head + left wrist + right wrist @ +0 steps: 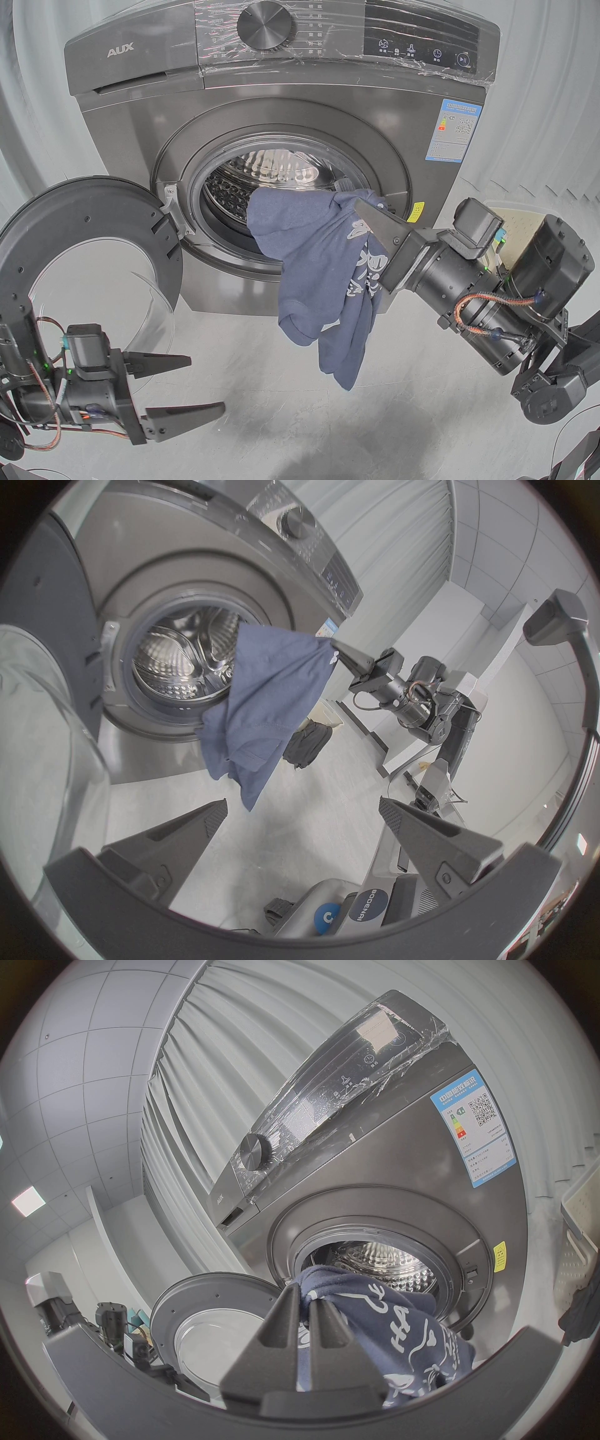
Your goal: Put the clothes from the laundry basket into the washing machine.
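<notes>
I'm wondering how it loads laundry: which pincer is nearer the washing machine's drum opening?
Right. The right pincer is at the rim of the drum opening, shut on a navy sweatshirt draped from it. The left pincer hangs open, low beside the swung-open door.

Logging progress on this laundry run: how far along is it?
Done: the round grey washer door stands open. In hand: the right gripper is shut on a navy printed sweatshirt held at the mouth of the steel drum, mostly hanging outside. Left: pushing it in, then the dark garment draped on the cream laundry basket.
</notes>
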